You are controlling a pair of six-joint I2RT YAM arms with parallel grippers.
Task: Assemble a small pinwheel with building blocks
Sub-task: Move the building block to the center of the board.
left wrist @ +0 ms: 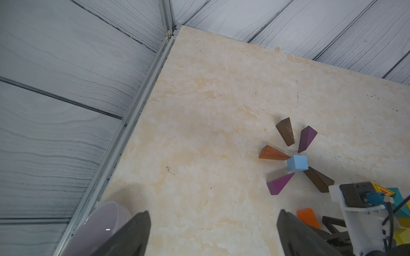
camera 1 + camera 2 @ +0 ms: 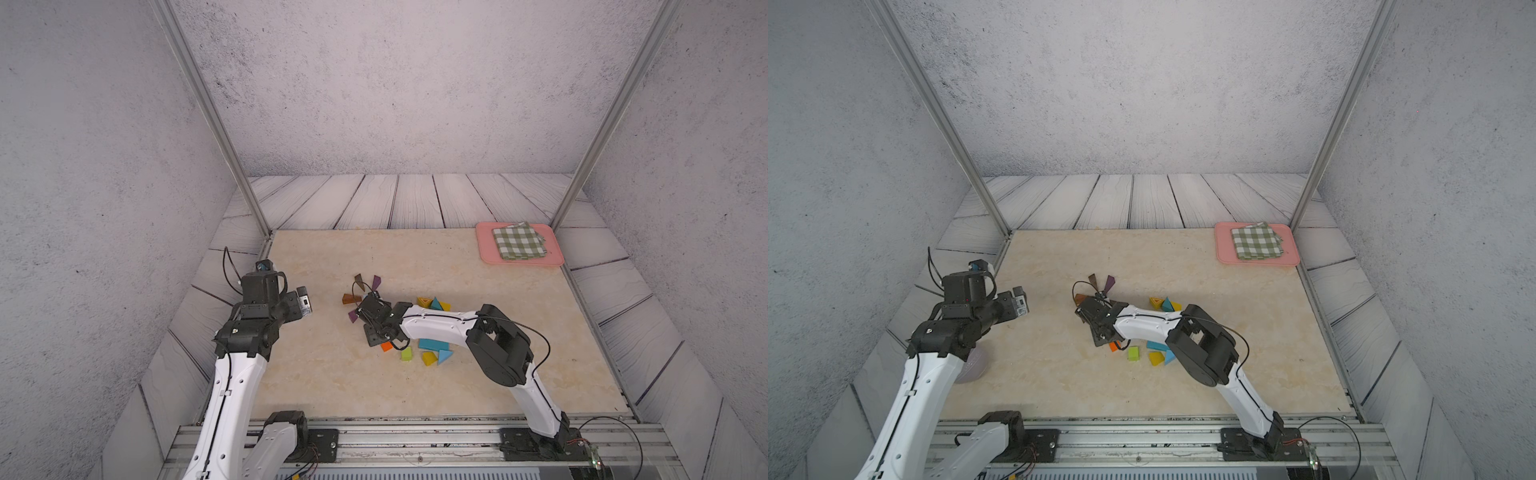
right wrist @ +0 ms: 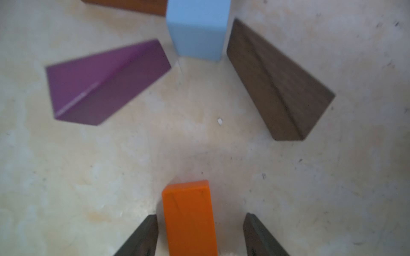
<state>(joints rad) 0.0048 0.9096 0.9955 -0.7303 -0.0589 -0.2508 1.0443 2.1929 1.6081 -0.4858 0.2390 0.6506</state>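
Orange bar (image 3: 188,219) lying between my right gripper's (image 3: 200,215) parted jaws, unclamped.

I see a gap on each side of the bar, so that gripper stands open around it, gripping nothing. It appears to rest on the table (image 2: 332,374), on the near side of the light-blue cube (image 3: 198,31) serving as hub. Its long axis points far toward that cube, into the space between a purple wedge (image 3: 106,84) and a dark brown wedge (image 3: 277,84). My left gripper (image 1: 213,212) hangs wide open and empty, well off to the left, so I judge the right arm nearer for the next move.

Orange bar (image 3: 188,217), green-checked cloth (image 2: 519,243)
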